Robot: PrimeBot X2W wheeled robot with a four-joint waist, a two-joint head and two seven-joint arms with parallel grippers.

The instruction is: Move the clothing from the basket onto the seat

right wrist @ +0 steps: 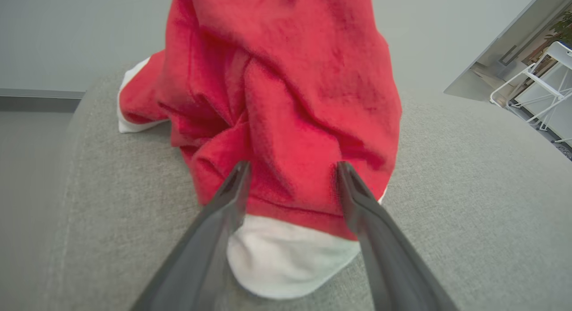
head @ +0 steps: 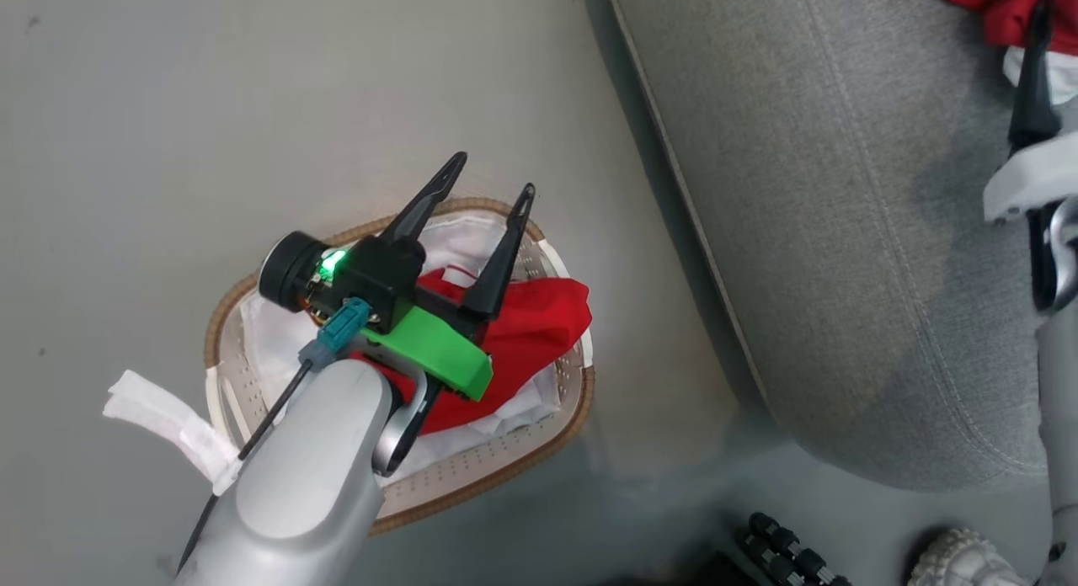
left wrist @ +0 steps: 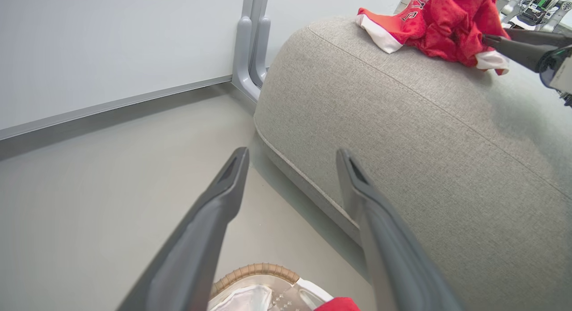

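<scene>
A red piece of clothing (head: 530, 325) lies in the oval white basket (head: 505, 476) with the brown woven rim, on the floor. My left gripper (head: 493, 173) hovers above it, open and empty, its fingertips over the basket's far rim; in its own wrist view the left gripper (left wrist: 292, 153) points past the basket (left wrist: 254, 271) toward the seat (left wrist: 402, 145). A second red garment with white trim (right wrist: 286, 101) lies crumpled on the grey seat (right wrist: 469, 190). My right gripper (right wrist: 292, 166) stands open there, its fingers apart on either side of the garment's near edge.
The cable on my left arm has a white tag sticking out at the left. The seat (head: 842, 232) stands right of the basket. A grey post (left wrist: 252, 43) stands by the wall. Dark parts of my base (head: 792, 552) show below.
</scene>
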